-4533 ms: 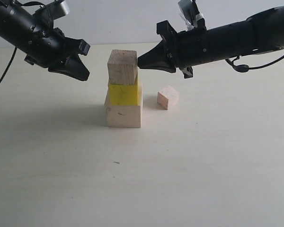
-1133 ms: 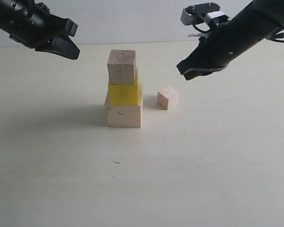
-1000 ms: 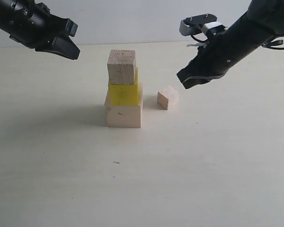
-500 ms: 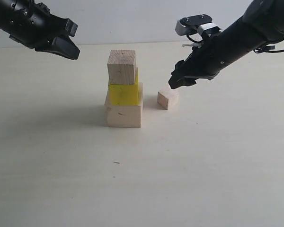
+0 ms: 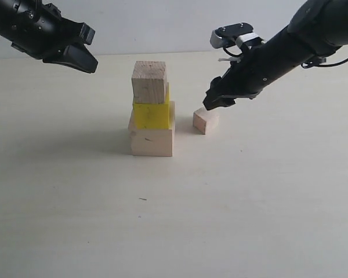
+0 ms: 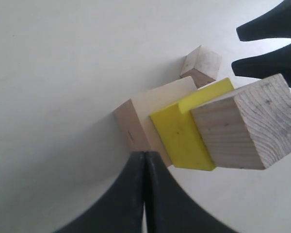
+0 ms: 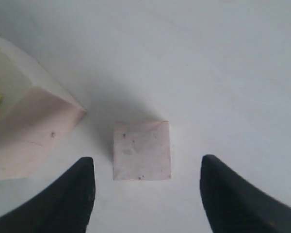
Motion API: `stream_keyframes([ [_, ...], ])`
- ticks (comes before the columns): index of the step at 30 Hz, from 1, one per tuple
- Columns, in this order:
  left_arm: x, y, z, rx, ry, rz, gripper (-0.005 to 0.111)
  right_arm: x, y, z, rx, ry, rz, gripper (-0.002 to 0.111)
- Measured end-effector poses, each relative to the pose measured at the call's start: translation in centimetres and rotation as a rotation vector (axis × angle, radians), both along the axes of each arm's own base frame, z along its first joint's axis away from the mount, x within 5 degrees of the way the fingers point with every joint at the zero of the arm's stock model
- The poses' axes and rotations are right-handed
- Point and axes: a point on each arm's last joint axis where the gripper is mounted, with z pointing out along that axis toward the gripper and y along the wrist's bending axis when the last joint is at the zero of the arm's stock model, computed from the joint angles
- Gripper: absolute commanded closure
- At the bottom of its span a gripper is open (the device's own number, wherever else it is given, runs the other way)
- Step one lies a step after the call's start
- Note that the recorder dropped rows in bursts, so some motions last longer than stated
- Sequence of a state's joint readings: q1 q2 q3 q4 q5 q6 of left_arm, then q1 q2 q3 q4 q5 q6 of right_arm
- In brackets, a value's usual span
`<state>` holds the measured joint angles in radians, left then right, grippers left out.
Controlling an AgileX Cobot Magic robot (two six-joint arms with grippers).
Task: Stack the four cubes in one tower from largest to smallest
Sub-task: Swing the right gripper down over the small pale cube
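Observation:
Three cubes stand in a column on the table: the large wooden cube (image 5: 151, 141) at the bottom, the yellow cube (image 5: 152, 114) on it, the medium wooden cube (image 5: 149, 81) on top, a little askew. The small wooden cube (image 5: 205, 120) (image 7: 141, 150) lies on the table to the right of the column. My right gripper (image 5: 213, 102) (image 7: 146, 167) hangs open just above the small cube, its fingers wider than the cube and not touching it. My left gripper (image 5: 88, 62) (image 6: 144, 154) is shut and empty, up and to the left of the column.
The pale table (image 5: 174, 220) stretches out in front of the cubes. A small dark speck (image 5: 142, 199) lies on it near the front. The right arm (image 5: 301, 40) slants down from the upper right, the left arm (image 5: 29, 29) from the upper left.
My right gripper has moved down and right toward the small cube and has opened its fingers. The left gripper has moved up, and the column has not moved.

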<state>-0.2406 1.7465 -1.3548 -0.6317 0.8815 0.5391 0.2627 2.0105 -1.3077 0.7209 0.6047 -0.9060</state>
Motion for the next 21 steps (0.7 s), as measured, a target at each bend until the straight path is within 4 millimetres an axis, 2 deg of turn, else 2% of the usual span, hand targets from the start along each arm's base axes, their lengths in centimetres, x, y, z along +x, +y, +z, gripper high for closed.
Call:
stream_keyframes([
  [4, 0.0, 0.0, 0.0, 0.000, 0.000, 0.000, 0.107, 0.2, 1.7, 1.5, -0.031, -0.005, 0.055, 0.052],
  [7, 0.0, 0.0, 0.0, 0.004, -0.001, -0.001, 0.107, 0.1, 2.9, 2.6, -0.115, 0.022, 0.030, 0.052],
  [10, 0.0, 0.0, 0.0, 0.004, -0.001, -0.001, 0.107, 0.5, 3.2, 3.8, -0.190, 0.027, -0.018, 0.051],
  [14, 0.0, 0.0, 0.0, 0.004, -0.001, -0.001, 0.107, 1.0, 3.4, 5.4, -0.199, 0.026, -0.047, 0.051],
  [17, 0.0, 0.0, 0.0, 0.005, 0.000, -0.004, 0.107, 1.1, 3.5, 5.6, -0.214, 0.063, -0.050, 0.051],
  [21, 0.0, 0.0, 0.0, 0.005, 0.001, -0.005, 0.107, 1.5, 3.7, 4.8, -0.227, 0.114, -0.041, 0.051],
])
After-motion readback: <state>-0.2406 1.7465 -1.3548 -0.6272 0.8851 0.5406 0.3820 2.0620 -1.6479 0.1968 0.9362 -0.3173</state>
